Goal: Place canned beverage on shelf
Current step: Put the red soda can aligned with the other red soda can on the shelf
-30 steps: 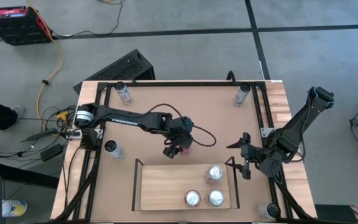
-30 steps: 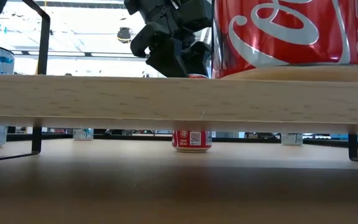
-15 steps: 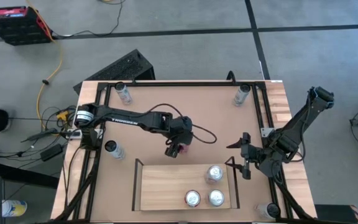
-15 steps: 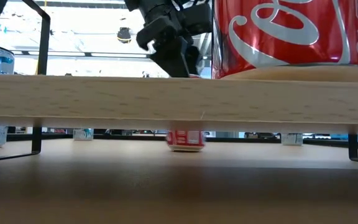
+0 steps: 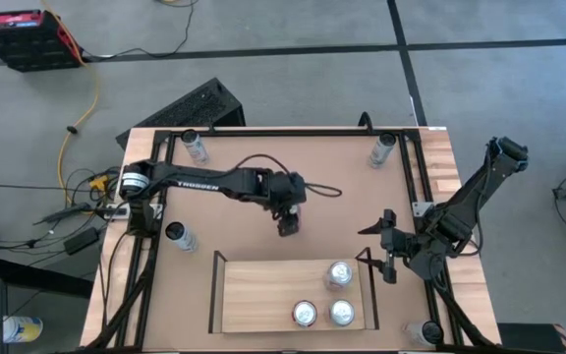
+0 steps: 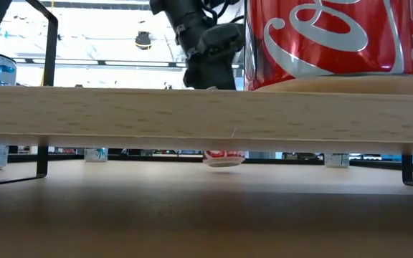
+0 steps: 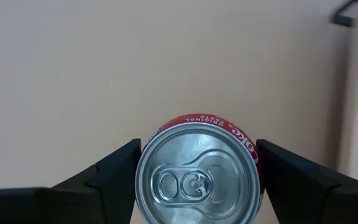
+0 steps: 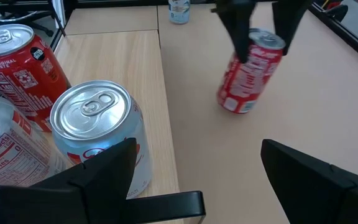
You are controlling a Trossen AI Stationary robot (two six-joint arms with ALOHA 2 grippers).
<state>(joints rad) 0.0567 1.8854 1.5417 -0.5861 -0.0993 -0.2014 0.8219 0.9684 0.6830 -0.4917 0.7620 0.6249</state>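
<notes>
Three cans already stand on the shelf; the fourth can has just come off the tabletop, tilted, pinched near its top by the left gripper. Lift looks begun, I think. Right gripper waits spread beside the shelf.

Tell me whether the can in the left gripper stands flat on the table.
No: in the right wrist view the can hangs tilted in the left gripper, its base off the table.

Left arm carries white "TROSSEN" lettering. Held red can reads "ORIGINAL TASTE" along its rim edge, upside down. Red can on the shelf reads "ORIGINAL TASTE"; silver can beside it shows partial "oke" in red script.
</notes>
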